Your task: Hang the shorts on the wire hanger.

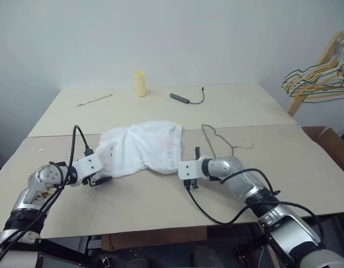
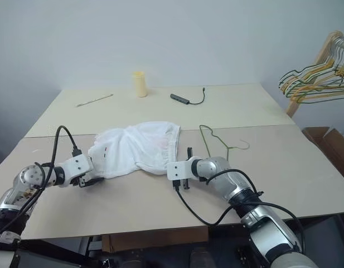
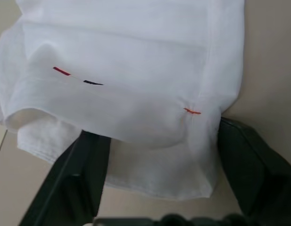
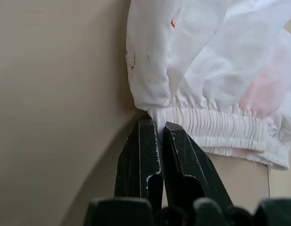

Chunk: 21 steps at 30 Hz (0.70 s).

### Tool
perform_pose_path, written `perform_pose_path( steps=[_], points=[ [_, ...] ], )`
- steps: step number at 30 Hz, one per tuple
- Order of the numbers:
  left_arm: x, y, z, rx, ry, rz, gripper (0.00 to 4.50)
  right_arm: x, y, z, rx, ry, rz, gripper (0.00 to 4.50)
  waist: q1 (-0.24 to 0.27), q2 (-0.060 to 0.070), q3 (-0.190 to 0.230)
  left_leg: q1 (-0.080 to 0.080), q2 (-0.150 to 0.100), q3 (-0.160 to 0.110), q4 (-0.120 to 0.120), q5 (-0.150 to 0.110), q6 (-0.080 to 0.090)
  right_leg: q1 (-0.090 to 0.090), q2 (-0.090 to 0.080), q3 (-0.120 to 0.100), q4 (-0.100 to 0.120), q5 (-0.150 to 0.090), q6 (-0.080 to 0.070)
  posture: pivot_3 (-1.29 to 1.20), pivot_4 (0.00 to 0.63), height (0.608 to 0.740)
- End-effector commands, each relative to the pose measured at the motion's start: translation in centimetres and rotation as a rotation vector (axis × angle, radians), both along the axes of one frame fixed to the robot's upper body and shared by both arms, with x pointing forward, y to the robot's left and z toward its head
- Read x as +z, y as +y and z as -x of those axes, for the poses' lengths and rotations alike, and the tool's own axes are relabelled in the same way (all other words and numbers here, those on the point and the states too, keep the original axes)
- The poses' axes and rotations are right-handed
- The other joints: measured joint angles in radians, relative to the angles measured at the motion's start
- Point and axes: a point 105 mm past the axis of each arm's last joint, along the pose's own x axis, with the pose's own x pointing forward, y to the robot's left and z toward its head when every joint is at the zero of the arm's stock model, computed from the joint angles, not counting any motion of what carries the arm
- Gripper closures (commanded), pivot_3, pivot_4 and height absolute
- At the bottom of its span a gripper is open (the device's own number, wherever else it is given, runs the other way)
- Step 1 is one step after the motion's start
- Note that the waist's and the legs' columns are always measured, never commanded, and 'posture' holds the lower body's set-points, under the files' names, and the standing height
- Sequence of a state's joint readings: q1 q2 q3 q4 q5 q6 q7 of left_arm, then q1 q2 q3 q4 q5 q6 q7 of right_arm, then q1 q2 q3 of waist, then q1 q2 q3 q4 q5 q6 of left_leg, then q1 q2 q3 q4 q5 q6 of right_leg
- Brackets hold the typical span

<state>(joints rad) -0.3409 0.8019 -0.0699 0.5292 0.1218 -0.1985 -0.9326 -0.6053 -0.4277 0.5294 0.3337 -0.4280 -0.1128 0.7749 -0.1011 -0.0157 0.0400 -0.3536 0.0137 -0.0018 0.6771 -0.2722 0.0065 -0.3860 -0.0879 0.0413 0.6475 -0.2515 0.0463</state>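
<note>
A bare test room, by the look of it, more lab than home. Plain white wall [image 1: 172, 33] across the top of the frame, nothing hung on it. Below it, a wide pale desk [image 1: 305, 178] of two boards butted together, raw edge at the bottom. Upper right, a wooden rack [image 1: 311, 72] with a bunch of coloured hangers [image 1: 319, 81]. Upper centre, a yellow cup [image 1: 139, 84] and a loose cable adapter [image 1: 185, 98]. Right edge, a cardboard box [image 1: 328, 142].

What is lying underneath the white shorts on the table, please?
Around the shorts the bare tan table shows, so they appear to lie directly on it. The wire hanger lies beside them. Anything beneath the fabric is hidden.
</note>
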Motion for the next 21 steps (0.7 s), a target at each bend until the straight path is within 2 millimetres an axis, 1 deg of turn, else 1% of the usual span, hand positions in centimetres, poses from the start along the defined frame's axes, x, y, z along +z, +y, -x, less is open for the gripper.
perform_pose_path(
  steps=[1,7,8,11,14,16,18,20,21],
  points=[
    [-2.0,0.6,0.5,0.038,0.079,-0.016,2.23,1.9,0.0,-0.5,-0.016,-0.053,-0.049,4.5,-0.002,0.002,-0.002,0.0,0.0,0.0,0.0,0.0,0.0,0.0,0.0,0.0,0.0,0.0,0.0,-0.14,0.0,0.74],
    [-1.7,0.9,0.2,0.07,0.061,0.005,4.29,2.0,0.1,-0.4,-0.018,-0.051,-0.061,4.5,-0.021,0.004,-0.004,0.0,0.0,0.0,0.001,0.0,0.0,0.0,0.0,0.0,0.0,0.0,0.0,-0.13,0.0,0.74],
    [-1.5,1.0,0.2,0.069,0.058,0.01,4.46,2.1,0.1,-0.3,-0.018,-0.051,-0.063,4.5,-0.024,0.004,-0.004,0.0,0.0,-0.001,0.001,0.0,0.0,0.0,0.0,0.001,0.0,0.0,0.0,-0.13,0.0,0.74],
    [-0.7,1.2,0.6,0.069,0.047,0.031,4.46,2.6,0.3,-0.1,-0.013,-0.057,-0.086,4.5,-0.028,0.004,-0.004,0.0,0.0,-0.002,0.0,0.0,0.0,0.0,0.0,0.001,0.0,0.0,0.0,-0.13,0.0,0.74],
    [0.3,1.7,1.2,0.078,0.014,0.028,4.46,3.5,0.3,0.4,0.002,-0.085,-0.105,4.5,-0.035,0.004,-0.004,-0.001,0.0,-0.007,0.0,0.0,0.0,-0.002,0.0,0.002,0.0,0.0,0.001,-0.13,0.0,0.74],
    [1.7,1.4,2.9,0.044,0.027,0.063,4.46,4.5,0.1,1.2,0.04,-0.124,-0.088,4.5,-0.048,0.004,-0.004,-0.002,0.001,-0.008,-0.001,-0.001,-0.001,-0.003,0.0,0.002,0.0,0.0,0.001,-0.13,0.0,0.74],
    [3.3,0.6,4.9,0.012,0.07,0.148,4.46,5.3,-0.6,2.1,0.068,-0.146,-0.06,4.5,-0.054,0.004,-0.004,-0.005,0.001,-0.008,-0.001,-0.002,-0.002,-0.005,0.0,0.002,0.0,0.0,0.001,-0.13,0.0,0.74],
    [4.6,-0.1,7.0,-0.015,0.117,0.21,4.46,6.1,-1.4,3.2,0.088,-0.143,-0.037,4.5,-0.053,0.003,-0.003,-0.009,0.001,-0.009,0.0,-0.002,-0.003,-0.009,-0.002,0.002,0.0,-0.001,0.002,-0.12,0.0,0.74],
    [5.2,-0.3,8.3,-0.031,0.144,0.224,4.46,6.4,-2.0,4.0,0.1,-0.12,-0.026,4.5,-0.051,0.003,-0.003,-0.012,0.002,-0.009,0.001,-0.002,-0.003,-0.011,-0.003,0.002,0.0,-0.001,0.002,-0.12,0.0,0.74]
  ],
)
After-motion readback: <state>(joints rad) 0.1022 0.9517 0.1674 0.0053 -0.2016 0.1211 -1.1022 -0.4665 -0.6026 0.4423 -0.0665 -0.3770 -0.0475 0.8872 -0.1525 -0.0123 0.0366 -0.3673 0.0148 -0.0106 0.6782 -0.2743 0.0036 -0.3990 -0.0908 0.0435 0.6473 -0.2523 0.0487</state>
